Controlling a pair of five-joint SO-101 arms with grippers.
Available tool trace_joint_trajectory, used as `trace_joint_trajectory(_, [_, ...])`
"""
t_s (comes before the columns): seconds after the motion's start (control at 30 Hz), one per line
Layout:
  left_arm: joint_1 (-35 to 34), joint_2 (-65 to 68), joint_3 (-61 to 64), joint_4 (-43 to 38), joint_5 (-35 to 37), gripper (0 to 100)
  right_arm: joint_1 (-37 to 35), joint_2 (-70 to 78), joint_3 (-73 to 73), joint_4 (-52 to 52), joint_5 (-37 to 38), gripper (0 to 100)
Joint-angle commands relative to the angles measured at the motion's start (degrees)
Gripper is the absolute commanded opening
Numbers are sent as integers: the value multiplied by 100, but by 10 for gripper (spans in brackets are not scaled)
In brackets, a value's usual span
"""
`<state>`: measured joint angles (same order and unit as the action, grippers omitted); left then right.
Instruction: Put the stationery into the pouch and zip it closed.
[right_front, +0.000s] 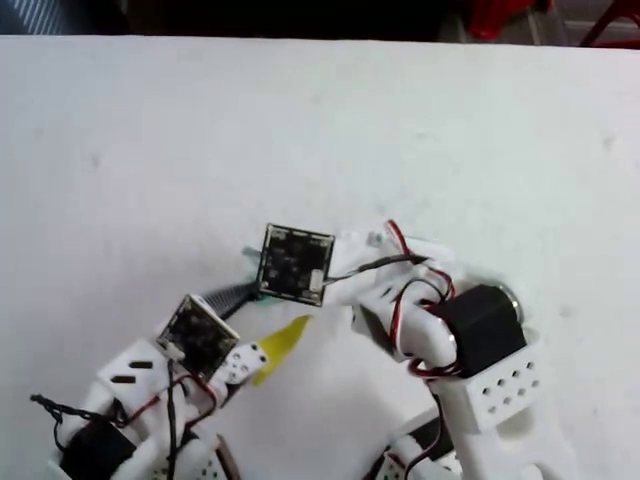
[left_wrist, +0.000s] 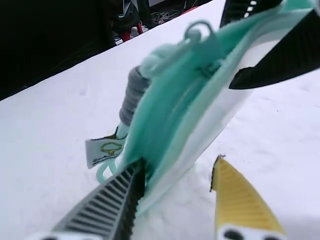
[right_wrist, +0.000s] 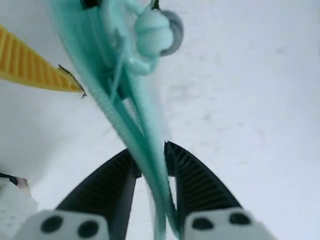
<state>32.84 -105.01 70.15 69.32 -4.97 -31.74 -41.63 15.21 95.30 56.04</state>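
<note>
A mint pouch (left_wrist: 185, 115) stands on edge on the white counter (right_front: 300, 120), pinched by the closed right end effector (right_wrist: 150, 150), with the left end effector (left_wrist: 178, 165) open astride its corner; a grey-wrapped cord sits on the pouch's outside, and zipping looks unfinished.

White table (right_front: 300, 120); mint pouch (left_wrist: 175, 115) resting edge-down on it.
</note>
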Motion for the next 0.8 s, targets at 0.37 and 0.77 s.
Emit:
trace_joint_trajectory(0.37, [752,31,-44,-229,-44,229,-31,13,703,-532,-105,21])
trace_joint_trajectory(0.77, [1174,31,-53,-97,-9,229,-31,13,677,-435,-105,138])
